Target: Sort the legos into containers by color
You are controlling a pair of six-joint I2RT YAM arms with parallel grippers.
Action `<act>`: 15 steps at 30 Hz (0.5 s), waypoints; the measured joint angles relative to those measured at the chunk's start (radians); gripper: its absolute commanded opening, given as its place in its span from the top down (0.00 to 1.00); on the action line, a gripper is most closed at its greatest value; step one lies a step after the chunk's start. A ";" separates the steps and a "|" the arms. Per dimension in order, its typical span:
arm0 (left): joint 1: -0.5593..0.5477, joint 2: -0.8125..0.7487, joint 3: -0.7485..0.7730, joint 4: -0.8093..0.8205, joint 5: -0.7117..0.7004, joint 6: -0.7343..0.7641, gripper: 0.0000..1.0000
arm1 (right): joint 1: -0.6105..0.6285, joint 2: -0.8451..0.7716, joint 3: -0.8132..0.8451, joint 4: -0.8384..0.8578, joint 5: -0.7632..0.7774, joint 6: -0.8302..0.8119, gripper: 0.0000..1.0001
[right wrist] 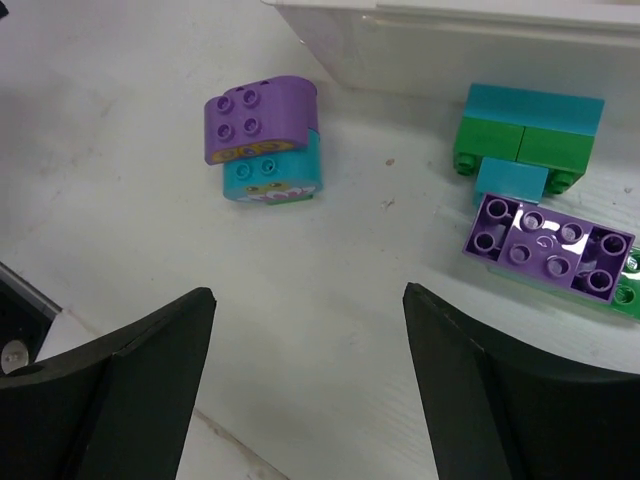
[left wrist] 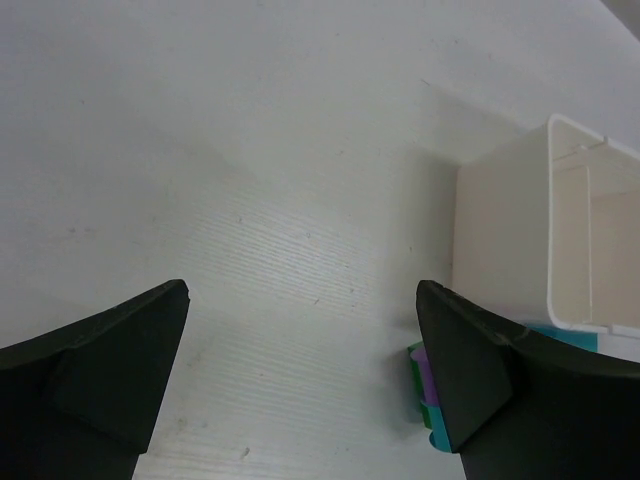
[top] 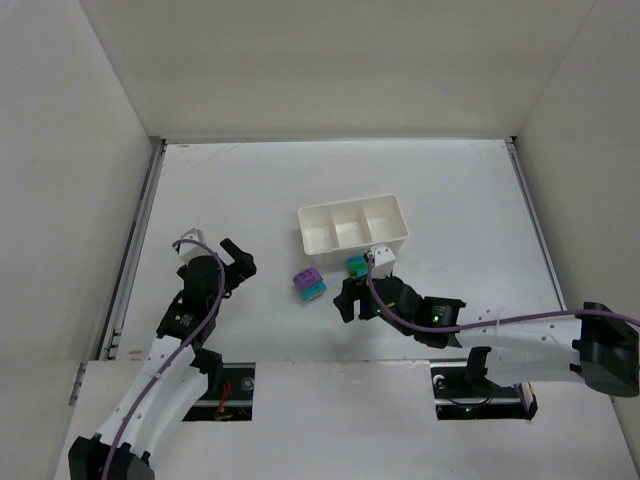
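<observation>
Legos sit loose on the white tabletop (top: 230,190), all just in front of the tray's near wall; none of those visible lies inside a compartment. Far left, the left tool (top: 240,262) is held over bare tabletop, well apart from every brick; its wrist view shows the left tool (left wrist: 302,290) with jaws spread wide and nothing between them, and a sliver of green, purple and teal bricks (left wrist: 425,385) peeks past its right-hand finger, below the tray's corner (left wrist: 500,240). Next comes a stacked pair near the tray's left end: a purple curved brick (right wrist: 262,120) sitting on a teal curved brick (right wrist: 270,178), seen from above as one small purple and teal lump (top: 308,285). Behind it stands the white tray (top: 350,202), long side across the view, with three square compartments in a row. Further right, close to the tray wall (right wrist: 450,50), is a cluster (top: 356,265): a teal brick on green bricks (right wrist: 515,145), a small teal piece (right wrist: 510,180) and a flat purple brick (right wrist: 548,245) lying studs up, touching or nearly touching one another. The right tool (top: 350,300) hovers by this cluster; from its wrist, the right tool (right wrist: 309,292) has jaws apart over bare tabletop between the pair and the cluster, gripping nothing.
</observation>
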 measured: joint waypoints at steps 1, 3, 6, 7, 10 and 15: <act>0.011 0.014 0.004 0.003 0.003 -0.006 0.00 | 0.000 0.000 0.000 0.005 0.000 0.000 0.19; 0.036 0.041 0.008 0.013 0.009 -0.017 0.00 | 0.000 0.000 0.000 0.011 0.000 -0.003 0.27; 0.069 0.060 0.008 0.025 0.018 -0.040 0.00 | 0.000 0.000 0.000 0.020 -0.003 -0.019 0.57; 0.079 0.058 0.008 0.034 0.019 -0.053 0.00 | 0.000 0.000 0.000 0.024 -0.005 -0.025 0.65; 0.092 0.032 0.006 0.070 0.015 -0.111 0.00 | 0.000 0.013 0.007 0.027 -0.009 -0.041 0.68; 0.092 -0.032 -0.041 0.129 -0.043 -0.229 0.00 | 0.000 0.086 0.048 0.031 -0.011 -0.066 0.20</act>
